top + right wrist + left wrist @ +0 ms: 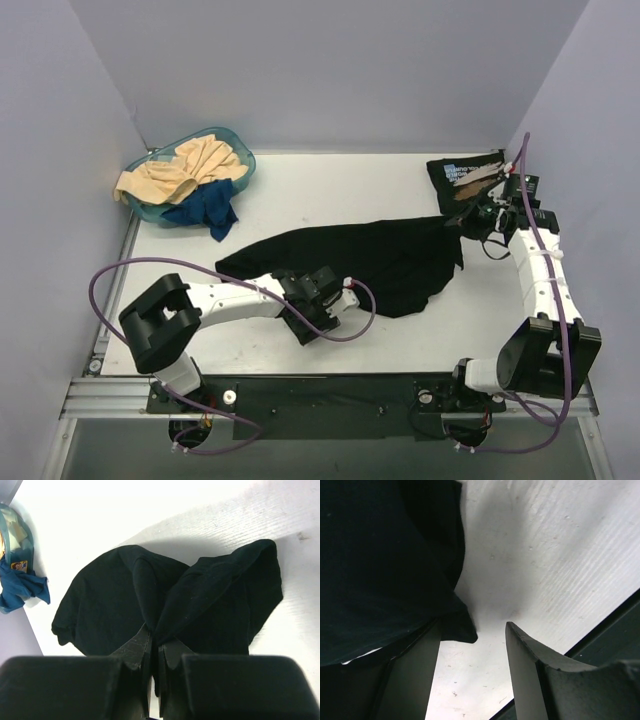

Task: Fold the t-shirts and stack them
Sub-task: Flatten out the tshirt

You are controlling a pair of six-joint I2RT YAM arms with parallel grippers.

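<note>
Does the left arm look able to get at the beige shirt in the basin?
Probably yes: the left arm has open fingers, and only the black shirt and bare table lie between it and the beige shirt.

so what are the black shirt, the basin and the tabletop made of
The black shirt looks like soft knit cloth, probably cotton, with a matte finish: it drapes and creases in loose folds.
The basin looks like teal plastic, smooth and slightly glossy; its wall looks see-through.
The tabletop is a hard, matte white sheet with fine parallel ridges. Whether it is plastic or painted board I cannot tell.
</note>
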